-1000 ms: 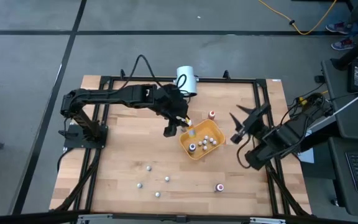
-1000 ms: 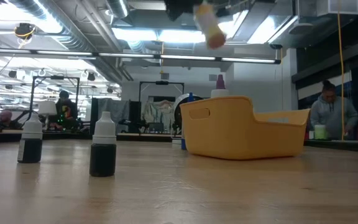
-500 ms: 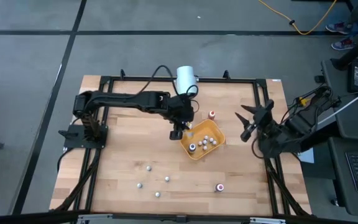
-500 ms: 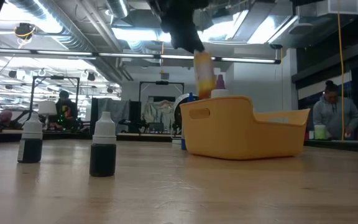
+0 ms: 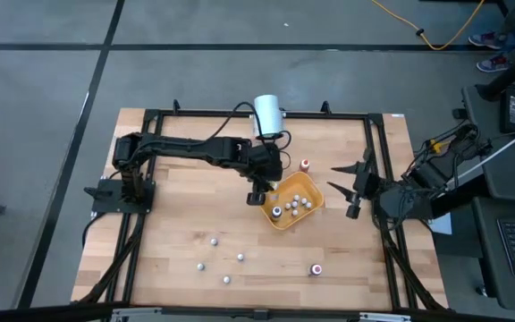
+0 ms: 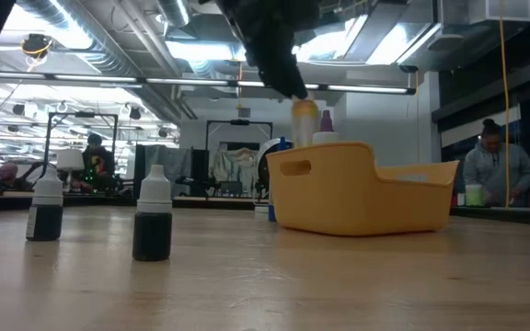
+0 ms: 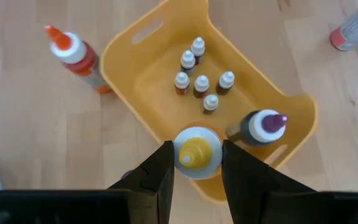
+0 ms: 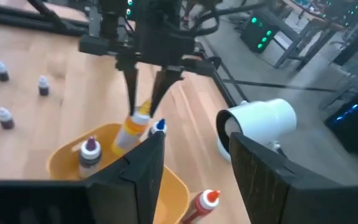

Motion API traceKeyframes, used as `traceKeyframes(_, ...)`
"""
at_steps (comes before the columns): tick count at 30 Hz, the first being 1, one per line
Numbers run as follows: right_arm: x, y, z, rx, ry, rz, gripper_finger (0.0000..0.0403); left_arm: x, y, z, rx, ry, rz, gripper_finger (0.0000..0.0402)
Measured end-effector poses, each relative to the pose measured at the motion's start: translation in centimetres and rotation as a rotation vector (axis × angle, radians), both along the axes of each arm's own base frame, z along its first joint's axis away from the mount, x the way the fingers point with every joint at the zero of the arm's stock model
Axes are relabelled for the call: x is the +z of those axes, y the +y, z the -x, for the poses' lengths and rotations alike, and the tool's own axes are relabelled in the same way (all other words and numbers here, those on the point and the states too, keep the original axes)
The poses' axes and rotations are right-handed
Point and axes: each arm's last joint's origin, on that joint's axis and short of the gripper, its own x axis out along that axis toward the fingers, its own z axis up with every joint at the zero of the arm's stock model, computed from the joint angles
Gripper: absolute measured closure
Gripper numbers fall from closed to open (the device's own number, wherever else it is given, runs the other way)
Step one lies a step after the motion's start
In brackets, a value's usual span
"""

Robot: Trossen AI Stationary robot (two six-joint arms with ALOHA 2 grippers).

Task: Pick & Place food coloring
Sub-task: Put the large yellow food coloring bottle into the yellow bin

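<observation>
High view: the left gripper [image 5: 261, 190] hangs over the far-left rim of the yellow tray [image 5: 280, 217] at mid-table, its jaws clenched on a yellow-capped bottle [image 7: 195, 153] held upright above the tray's rim. In the left wrist view, six small food coloring bottles [image 7: 199, 82] with pale caps stand clustered inside the tray, with a larger purple-tipped bottle [image 7: 264, 126] in the tray beside them. An orange-tipped bottle [image 5: 304, 165] stands on the table just beyond the tray toward the far edge, and a red bottle [image 5: 315, 269] lies near the front edge toward the right. More food coloring is loose on the table: four small bottles [image 5: 214, 241] stand scattered toward the front edge, left of centre, well apart from the tray. In the low view, two of them, dark-bodied [image 6: 152, 222], stand upright in the foreground. A white cylinder [image 5: 267, 114] lies at the far edge, behind the left arm. The right gripper [image 5: 348, 184] waits off to the tray's right, near the table's right edge, its jaws released and holding nothing. A person [image 6: 496, 172] sits in the room beyond the table
</observation>
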Motion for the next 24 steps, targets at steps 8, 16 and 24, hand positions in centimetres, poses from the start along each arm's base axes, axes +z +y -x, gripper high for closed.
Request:
traceKeyframes(8,0.3,-0.8,-0.6,-0.028,-0.008,0.014,0.0219,-1.1,-0.1,-0.6,-0.009,0.019,0.003,0.0295)
traceKeyframes(16,0.7,-1.1,-1.3,0.03,-0.01,0.024,0.0219,-2.9,-1.1,-1.4,-0.05,0.057,-0.003,0.0293)
traceKeyframes(24,0.7,-1.3,-1.8,0.041,-0.003,0.029,0.0219,-4.4,-1.9,-2.1,-0.081,0.085,-0.066,0.0293)
